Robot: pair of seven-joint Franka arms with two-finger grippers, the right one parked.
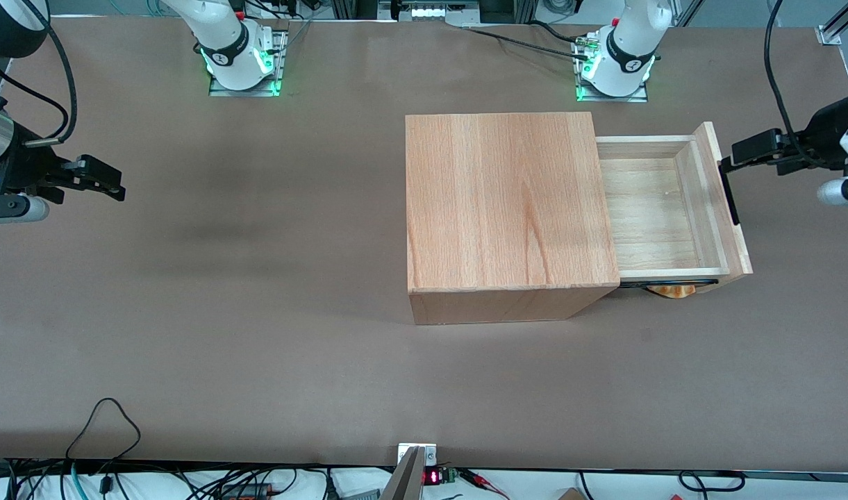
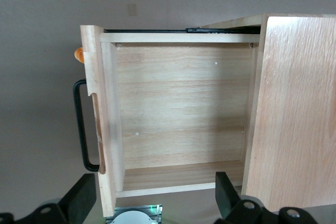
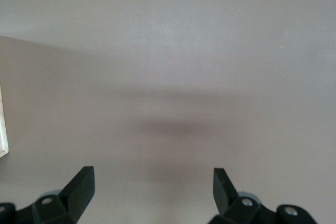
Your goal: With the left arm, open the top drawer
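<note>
Spread wide and holding nothing, the left arm's gripper (image 2: 152,195) hovers near the tabletop's (image 1: 257,312) working-arm edge, just off the black bar handle (image 1: 729,194). Beside it, the top drawer (image 1: 656,215) stands pulled well out of the oak cabinet (image 1: 507,201).

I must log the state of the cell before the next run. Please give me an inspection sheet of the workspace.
Surface: brown table, bare around the box.
Job's things: top drawer pulled well out of the oak casing; its tray holds nothing; black bar handle free.
Clutter: small orange item under the drawer, unclear.
Grippers: left end effector open, apart from the handle, toward the working arm's end.
Cables: black loop at the table's near edge.
Surroundings: two other white robot arms at the table's far edge.
</note>
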